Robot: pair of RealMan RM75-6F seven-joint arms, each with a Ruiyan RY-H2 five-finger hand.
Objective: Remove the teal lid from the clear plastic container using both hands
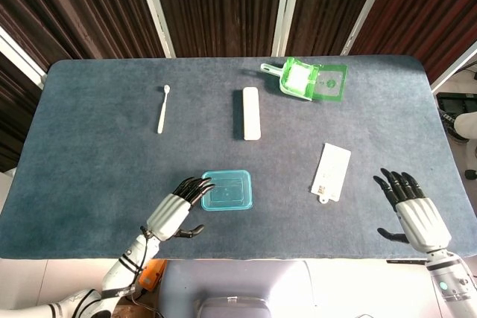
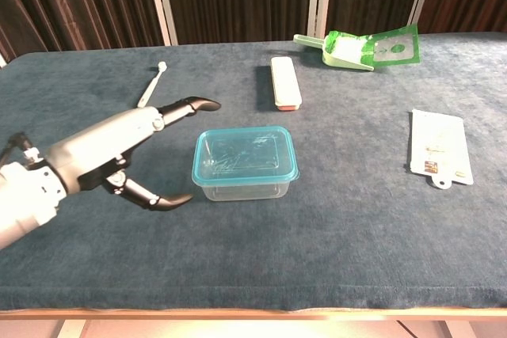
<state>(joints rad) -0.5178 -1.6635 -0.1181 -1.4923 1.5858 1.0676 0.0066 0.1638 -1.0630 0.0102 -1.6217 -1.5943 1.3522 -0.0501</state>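
The clear plastic container [image 2: 244, 187] stands near the table's front middle with its teal lid [image 1: 226, 189] [image 2: 245, 155] seated on it. My left hand [image 1: 179, 210] [image 2: 131, 148] hovers just left of the container, fingers spread and thumb apart, holding nothing; its fingertips [image 1: 203, 182] reach the lid's left edge in the head view, though contact cannot be told. My right hand [image 1: 412, 209] is open at the front right edge of the table, far from the container, and it is out of the chest view.
A white toothbrush [image 1: 162, 109] lies at the back left, a white oblong case [image 1: 251, 112] behind the container, a green dustpan with a green sheet [image 1: 306, 80] at the back, and a white card [image 1: 332, 172] to the right. The blue-grey table cover [image 1: 89, 154] fills the scene.
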